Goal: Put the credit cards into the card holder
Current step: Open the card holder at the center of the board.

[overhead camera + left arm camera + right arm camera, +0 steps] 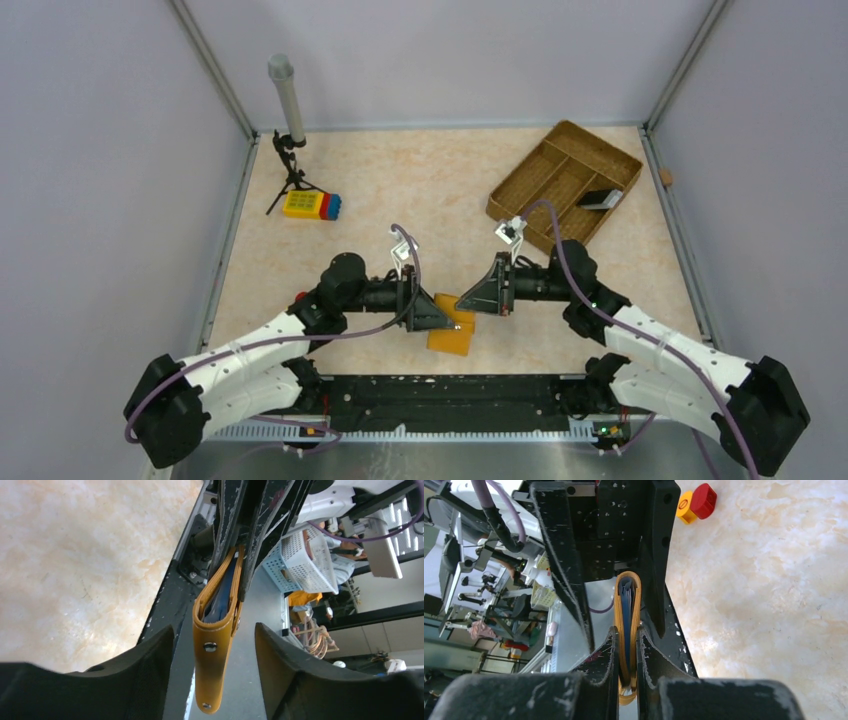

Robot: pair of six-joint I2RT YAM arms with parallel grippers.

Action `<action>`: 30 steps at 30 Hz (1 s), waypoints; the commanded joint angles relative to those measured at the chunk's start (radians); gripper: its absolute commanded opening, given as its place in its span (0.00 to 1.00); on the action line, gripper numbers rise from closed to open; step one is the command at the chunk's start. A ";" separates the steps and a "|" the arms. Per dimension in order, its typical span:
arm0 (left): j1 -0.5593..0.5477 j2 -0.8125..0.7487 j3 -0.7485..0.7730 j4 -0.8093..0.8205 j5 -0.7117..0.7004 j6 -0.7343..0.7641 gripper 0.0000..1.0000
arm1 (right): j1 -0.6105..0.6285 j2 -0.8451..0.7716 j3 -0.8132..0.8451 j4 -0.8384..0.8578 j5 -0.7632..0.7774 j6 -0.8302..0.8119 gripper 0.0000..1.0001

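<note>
card holder [214,645]: orange-tan leather, pale stitching, silver snap studs. blue card [625,600] inside: mid-blue, plain. surface [430,180]: cream w/ tan marbling. tray [540,178]: brown, woven texture. toy block [311,205]: yellow, red, blue sections. button [696,502]: red on yellow base. cable [488,502]: purple.

Reading from table centre, I see open floor at 12 o'clock. The woven tray [527,165] blocks 2 o'clock; the toy block [312,205] and tripod [291,160] block 10. At 6, left gripper [445,318] and right gripper [468,300] crowd the card holder [450,338].
</note>
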 commanded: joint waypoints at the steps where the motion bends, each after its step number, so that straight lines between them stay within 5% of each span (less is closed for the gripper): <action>1: -0.002 0.022 -0.001 0.173 0.070 -0.058 0.52 | -0.001 -0.036 0.026 0.088 -0.027 0.011 0.00; 4: -0.003 0.003 -0.007 0.164 0.066 -0.060 0.29 | -0.001 -0.045 0.028 0.065 -0.014 0.002 0.00; 10: 0.000 -0.071 0.016 -0.012 0.025 0.000 0.00 | -0.009 -0.063 0.039 -0.004 0.003 -0.033 0.00; 11: 0.000 -0.081 0.027 -0.047 0.019 0.015 0.00 | -0.010 -0.066 0.048 -0.032 0.008 -0.049 0.12; 13: 0.004 -0.085 0.065 -0.145 0.003 0.052 0.00 | -0.011 -0.076 0.085 -0.125 0.032 -0.100 0.56; 15: 0.015 -0.061 0.123 -0.268 0.021 0.109 0.00 | -0.009 -0.088 0.121 -0.207 0.045 -0.156 0.71; 19: 0.083 0.045 0.257 -0.523 0.166 0.270 0.00 | -0.009 -0.128 0.181 -0.326 0.061 -0.231 0.73; 25: 0.191 0.197 0.391 -0.791 0.341 0.514 0.00 | 0.013 -0.102 0.206 -0.275 -0.041 -0.230 0.67; 30: 0.190 0.238 0.377 -0.716 0.406 0.525 0.00 | 0.110 0.010 0.236 -0.277 -0.065 -0.271 0.65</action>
